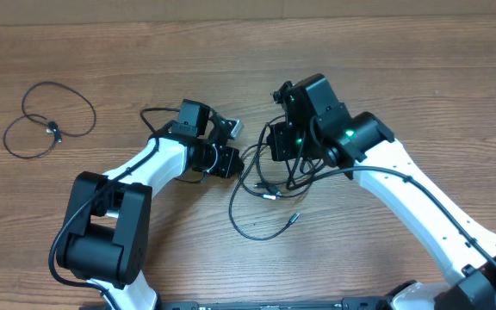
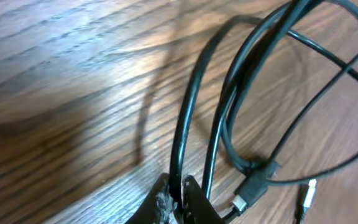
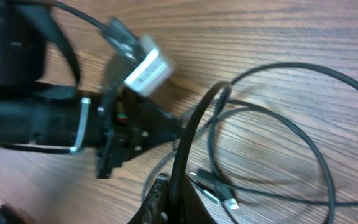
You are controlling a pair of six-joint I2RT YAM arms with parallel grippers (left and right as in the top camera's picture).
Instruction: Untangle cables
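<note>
Two white-and-black arms work over a wooden table (image 1: 386, 69) that fills the overhead frame. The left arm (image 1: 145, 168) reaches in from the lower left and the right arm (image 1: 420, 189) from the lower right. Their ends lie close together at mid-frame.

Left gripper (image 2: 178, 202): jaws drawn together, pinching one black strand that rises from between the tips at the bottom of its wrist view. In the right wrist view this gripper enters from the left and its tip meets the same bundle.

Right gripper (image 3: 169, 199): jaws closed, with a black strand running up from between them at the bottom centre of its own view.

Tangled cables (image 1: 269, 185): thin black cords in overlapping loops on the table just right of centre, between the two grippers, with one long curve trailing toward the lower centre.

Looped cable (image 1: 50, 120): a separate thin cord lying flat in the upper left of the overhead frame, well apart from both arms.

Plugs: a black connector (image 2: 253, 186) and a white-tipped plug (image 2: 308, 193) lie on the wood at the lower right of the left wrist view.
</note>
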